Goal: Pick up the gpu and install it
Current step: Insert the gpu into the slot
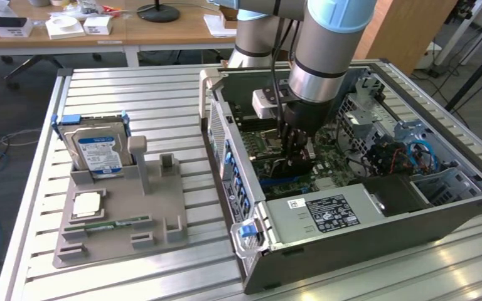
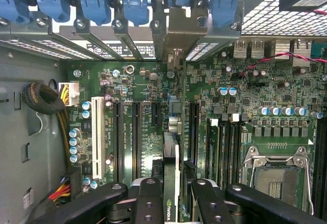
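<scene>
1. Slatted metal table (image 1: 140,94) carries the open computer case (image 1: 391,233), with wooden desks (image 1: 166,31) behind it in the exterior view.
2. My gripper (image 2: 171,196) is down inside the case, its black fingers (image 2: 148,198) closed on the gpu (image 2: 171,162), one on each face.
3. I hold the gpu edge-on and upright over the green motherboard (image 2: 255,96), to the wrist view's right of the black slots (image 2: 138,132) just beside the white slot (image 2: 96,132).
4. Its far end reaches toward the blue clips (image 2: 135,1) at the case's rear wall; whether its lower edge is seated in a slot I cannot tell.
5. Out on the table, toward the exterior view's left of the case, a grey fixture (image 1: 107,248) holds the hard drive (image 1: 98,147) upright and a memory stick (image 1: 111,222) on its long edge.
</scene>
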`<state>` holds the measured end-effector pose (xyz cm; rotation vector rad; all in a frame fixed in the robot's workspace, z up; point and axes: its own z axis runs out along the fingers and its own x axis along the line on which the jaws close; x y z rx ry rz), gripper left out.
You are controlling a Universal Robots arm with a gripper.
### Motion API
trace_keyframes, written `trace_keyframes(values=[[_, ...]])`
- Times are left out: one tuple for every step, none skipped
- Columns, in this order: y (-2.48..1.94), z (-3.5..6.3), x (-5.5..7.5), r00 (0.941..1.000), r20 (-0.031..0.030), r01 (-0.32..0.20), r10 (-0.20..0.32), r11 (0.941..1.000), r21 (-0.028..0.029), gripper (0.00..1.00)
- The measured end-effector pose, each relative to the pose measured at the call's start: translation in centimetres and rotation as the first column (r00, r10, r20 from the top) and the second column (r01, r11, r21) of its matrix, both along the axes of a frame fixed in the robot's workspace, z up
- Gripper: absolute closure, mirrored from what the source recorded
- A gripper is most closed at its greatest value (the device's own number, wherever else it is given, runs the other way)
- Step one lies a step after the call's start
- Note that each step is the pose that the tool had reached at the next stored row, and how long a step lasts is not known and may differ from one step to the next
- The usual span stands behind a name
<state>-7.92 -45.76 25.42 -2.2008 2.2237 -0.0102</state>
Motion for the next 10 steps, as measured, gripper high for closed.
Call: trace_keyframes(values=[[0.0,0.0,0.0,1.0,0.0,0.0,0.0,1.0,0.0,0.74],[0.0,0.0,0.0,1.0,-0.0001,0.001,-0.001,1.0,0.0,0.74],[0.0,0.0,0.0,1.0,-0.0001,0.003,-0.003,1.0,0.0,0.74],[0.0,0.0,0.0,1.0,-0.0001,0.004,-0.004,1.0,0.0,0.74],[0.0,0.0,0.0,1.0,-0.0001,0.006,-0.006,1.0,-0.0001,0.74],[0.0,0.0,0.0,1.0,-0.0001,0.008,-0.008,1.0,-0.0001,0.74],[0.0,0.0,0.0,0.9999,-0.0001,0.01,-0.01,0.9999,-0.0002,0.74],[0.0,0.0,0.0,0.9999,0.0,0.013,-0.013,0.9999,-0.0004,0.74],[0.0,0.0,0.0,0.9999,0.0,0.014,-0.014,0.9999,-0.0008,0.74],[0.0,0.0,0.0,0.9999,0.0,0.015,-0.015,0.9999,-0.001,0.74]])
